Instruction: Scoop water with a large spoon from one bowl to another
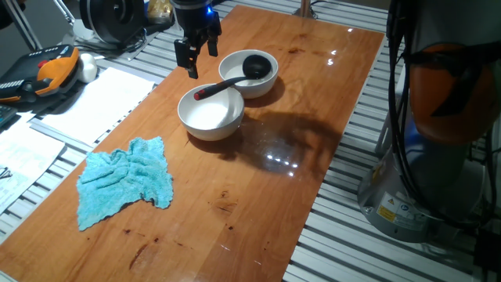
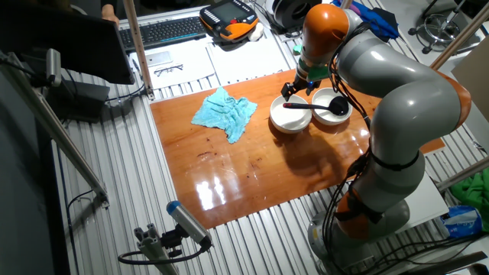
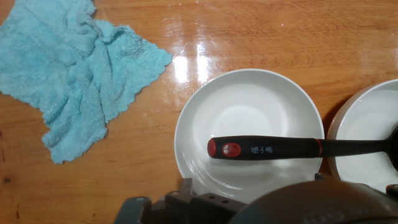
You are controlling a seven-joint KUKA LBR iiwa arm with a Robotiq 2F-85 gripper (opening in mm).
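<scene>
Two white bowls stand side by side on the wooden table: a nearer bowl (image 1: 190, 117) (image 2: 280, 121) (image 3: 186, 127) and a farther bowl (image 1: 233, 83) (image 2: 344, 114) (image 3: 348, 124). The large spoon (image 1: 227, 82) (image 2: 315, 107) (image 3: 267, 148) lies across both. Its black scoop rests in the farther bowl and its red-tipped handle reaches over the nearer one. The water is too clear to make out against the white. My gripper (image 1: 200, 58) (image 2: 296, 90) hangs open and empty above the table, just beside the nearer bowl and the handle's red tip. Only the hand's body shows along the bottom of the hand view.
A crumpled light-blue cloth (image 1: 125, 182) (image 2: 224, 111) (image 3: 68, 68) lies on the table a short way from the bowls. Papers (image 1: 94, 102), a keyboard (image 2: 164, 30) and an orange pendant (image 1: 47, 70) sit beyond the table's edge. The arm's base (image 2: 382, 198) stands by the table's long side.
</scene>
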